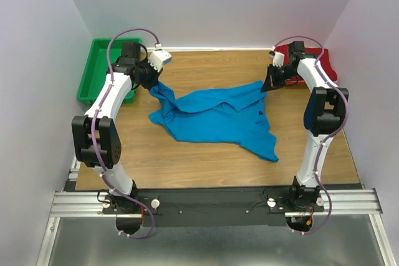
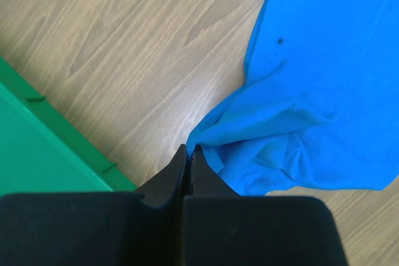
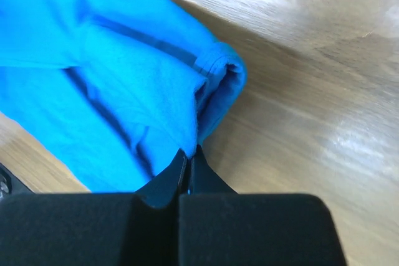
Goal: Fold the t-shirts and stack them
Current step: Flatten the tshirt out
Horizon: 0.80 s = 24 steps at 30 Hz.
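The bright blue t-shirt [image 1: 215,116] lies crumpled and spread across the middle of the wooden table. My left gripper [image 1: 152,83] is shut on its far left corner; in the left wrist view the fingertips [image 2: 189,149] pinch the cloth edge of the blue t-shirt [image 2: 312,91]. My right gripper [image 1: 270,85] is shut on the shirt's far right corner. In the right wrist view a hemmed fold of the blue t-shirt [image 3: 124,91] runs into the closed right gripper [image 3: 189,152]. The dark red t-shirt [image 1: 328,63] lies folded in the far right corner, partly hidden behind the right arm.
A green plastic tray [image 1: 87,79] stands at the far left corner, close beside the left gripper, and its rim [image 2: 56,135] shows in the left wrist view. White walls close the table on three sides. Bare wood [image 1: 206,160] lies between the shirt and the arm bases.
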Each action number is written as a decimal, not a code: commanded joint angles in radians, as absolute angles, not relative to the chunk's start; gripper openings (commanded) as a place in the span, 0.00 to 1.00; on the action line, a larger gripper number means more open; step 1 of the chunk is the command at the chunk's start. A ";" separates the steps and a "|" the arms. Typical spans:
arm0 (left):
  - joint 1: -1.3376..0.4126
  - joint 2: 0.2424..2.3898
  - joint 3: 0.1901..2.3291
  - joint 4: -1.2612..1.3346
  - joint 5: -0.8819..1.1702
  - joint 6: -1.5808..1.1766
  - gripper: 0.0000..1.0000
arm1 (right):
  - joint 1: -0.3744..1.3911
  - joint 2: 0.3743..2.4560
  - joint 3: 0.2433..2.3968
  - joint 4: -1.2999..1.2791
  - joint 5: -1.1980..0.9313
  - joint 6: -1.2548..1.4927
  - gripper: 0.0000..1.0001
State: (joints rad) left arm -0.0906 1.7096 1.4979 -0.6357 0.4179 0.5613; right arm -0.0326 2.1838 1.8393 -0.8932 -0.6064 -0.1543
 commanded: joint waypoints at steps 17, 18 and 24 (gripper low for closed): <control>-0.040 1.629 1.491 -0.663 0.480 0.592 0.00 | -0.057 1.958 2.049 -0.968 -0.499 -0.141 0.00; -0.040 1.590 1.497 -0.660 0.482 0.592 0.00 | -0.057 1.944 2.054 -0.971 -0.489 -0.144 0.01; -0.041 1.575 1.542 -0.715 0.499 0.603 0.00 | -0.057 1.971 2.079 -1.074 -0.460 -0.176 0.01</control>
